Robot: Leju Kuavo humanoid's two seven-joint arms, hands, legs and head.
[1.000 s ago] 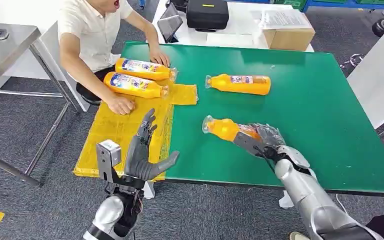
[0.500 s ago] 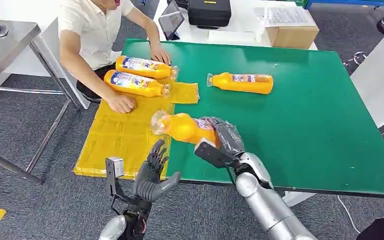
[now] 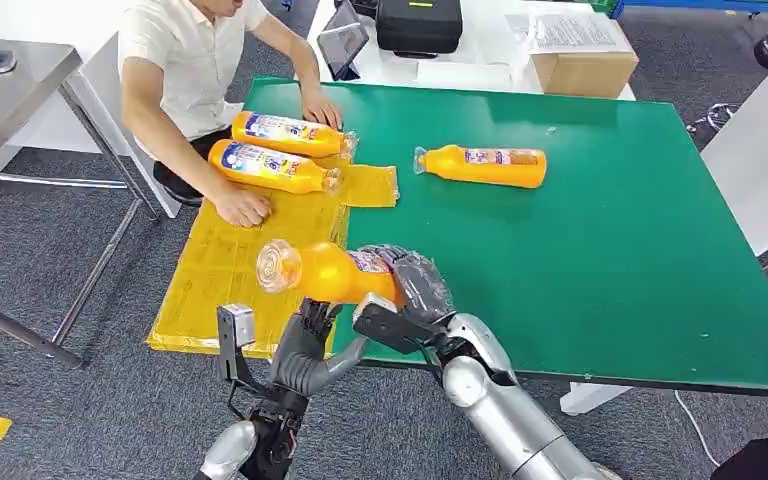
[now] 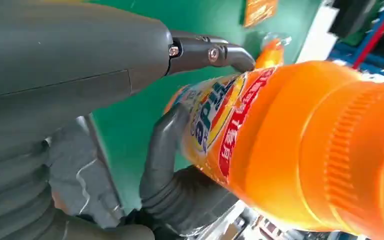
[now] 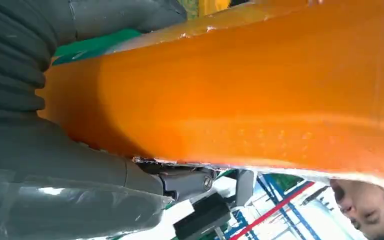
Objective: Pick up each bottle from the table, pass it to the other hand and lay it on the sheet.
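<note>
Your R hand (image 3: 415, 285) grips an orange juice bottle (image 3: 325, 272) by its base end, held in the air over the near edge of the green table (image 3: 600, 250), cap end pointing toward the yellow sheet (image 3: 230, 270). L hand (image 3: 305, 350) sits just under the bottle w/ fingers spread, holding nothing. Two more bottles (image 3: 270, 150) lie on the sheet by a person's hands (image 3: 245, 208); another bottle (image 3: 482, 166) lies on the table, well apart.

The right hand (image 3: 415, 285) is wrapped round the base end of a bottle (image 3: 325, 272), its silver forearm slanting up from below. Just beneath the bottle the left hand (image 3: 308, 348) reaches upward, fingers (image 4: 162, 145) spread, holding nothing.
</note>
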